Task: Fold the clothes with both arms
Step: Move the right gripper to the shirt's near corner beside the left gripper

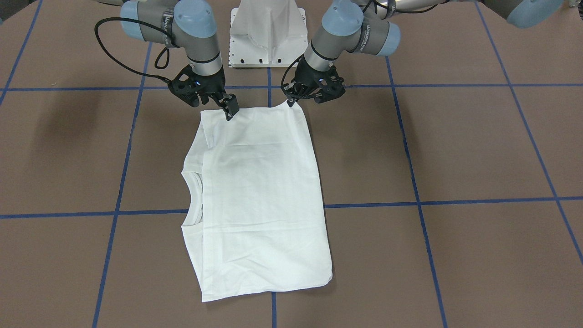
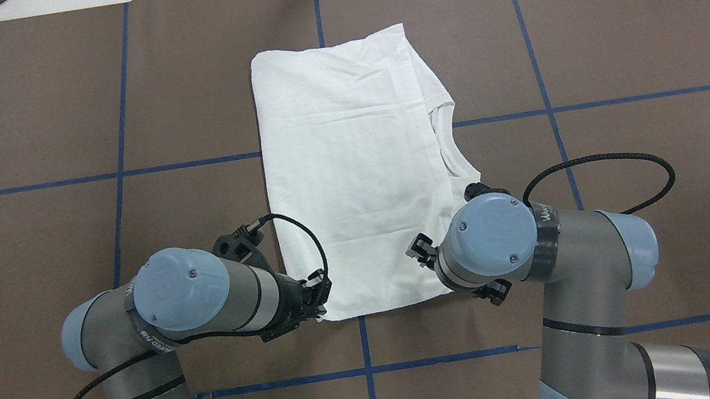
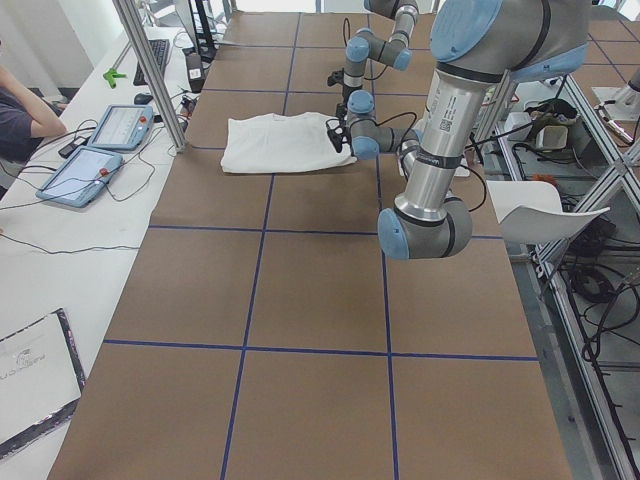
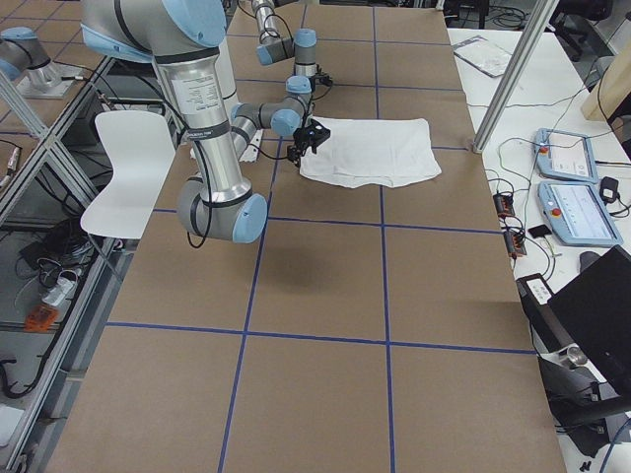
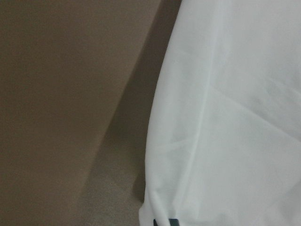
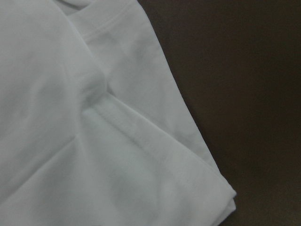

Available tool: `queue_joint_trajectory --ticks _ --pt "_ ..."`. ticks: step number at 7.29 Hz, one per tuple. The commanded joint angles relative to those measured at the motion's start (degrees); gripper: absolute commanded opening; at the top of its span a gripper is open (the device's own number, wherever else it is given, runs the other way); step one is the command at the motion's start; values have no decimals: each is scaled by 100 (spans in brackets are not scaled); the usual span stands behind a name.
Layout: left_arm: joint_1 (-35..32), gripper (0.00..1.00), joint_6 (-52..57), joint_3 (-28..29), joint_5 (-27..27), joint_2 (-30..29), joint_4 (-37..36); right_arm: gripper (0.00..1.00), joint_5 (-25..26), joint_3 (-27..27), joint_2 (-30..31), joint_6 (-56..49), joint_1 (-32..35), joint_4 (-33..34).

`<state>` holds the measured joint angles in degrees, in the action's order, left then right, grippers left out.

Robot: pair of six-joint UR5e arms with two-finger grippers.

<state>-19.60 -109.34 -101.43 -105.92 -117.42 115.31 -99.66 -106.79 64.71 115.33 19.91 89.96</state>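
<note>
Fingers of the left gripper (image 1: 291, 101) pinch one near corner of the shirt (image 1: 262, 196) lying folded on the counter (image 1: 455, 150); the right gripper (image 1: 229, 110) is open above the other. Uneven lifting could undo the fold.

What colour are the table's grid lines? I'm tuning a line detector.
Blue, on a brown table; the grid lines show clearest in the overhead exterior view.

White T-shirt (image 1: 259, 196) folded into a flat rectangle, collar (image 1: 193, 200) at one side
</note>
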Motion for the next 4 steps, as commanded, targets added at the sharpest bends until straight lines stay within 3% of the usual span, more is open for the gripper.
queue_joint_trajectory --ticks 1,4 --pt "0 0 0 0 10 -9 0 100 52 150 -46 33 -13 3" --pt "9 0 0 -9 19 -18 0 100 87 211 42 33 -136 12"
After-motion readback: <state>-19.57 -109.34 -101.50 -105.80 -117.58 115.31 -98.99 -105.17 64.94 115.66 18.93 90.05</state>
